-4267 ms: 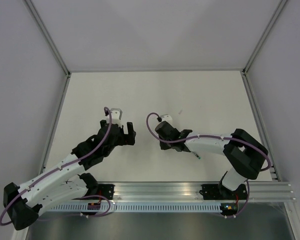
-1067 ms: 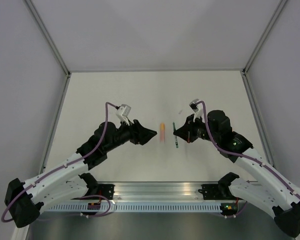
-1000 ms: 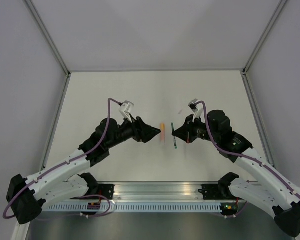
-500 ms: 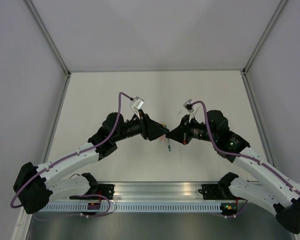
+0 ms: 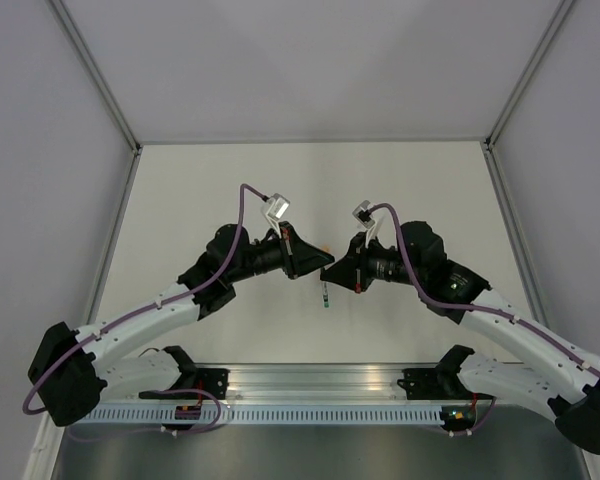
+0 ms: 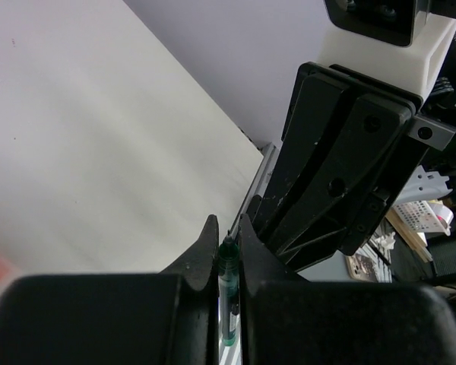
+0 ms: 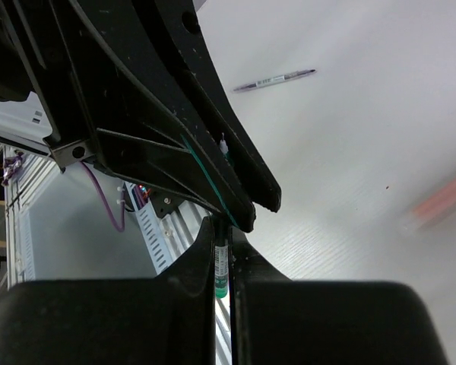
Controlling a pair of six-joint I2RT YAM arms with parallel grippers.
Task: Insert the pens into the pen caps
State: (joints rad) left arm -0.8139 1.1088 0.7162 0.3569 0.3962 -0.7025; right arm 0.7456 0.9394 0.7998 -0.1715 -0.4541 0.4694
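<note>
A dark green pen (image 5: pixel 326 294) hangs upright above the middle of the table where both arms meet. My left gripper (image 6: pixel 228 228) is shut on it, the pen's thin tip (image 6: pixel 228 243) poking up between the fingers. Lower on the same pen (image 7: pixel 222 262), beside its printed label, my right gripper (image 7: pixel 222 228) is also shut. From above, the left gripper (image 5: pixel 326 263) and right gripper (image 5: pixel 334 274) nearly touch. An orange-pink pen (image 7: pixel 441 199) lies blurred on the table. A pale pen with a dark end (image 7: pixel 273 79) lies farther off. No pen caps are in view.
The white table (image 5: pixel 400 180) is walled on three sides, with grey posts in its back corners. An aluminium rail (image 5: pixel 320 385) carrying the arm bases runs along the near edge. Purple cables loop over both arms.
The left arm has swung in toward the table's middle, and the right arm has risen. The left gripper, open a second ago, has closed on the green pen that the right gripper was carrying.
</note>
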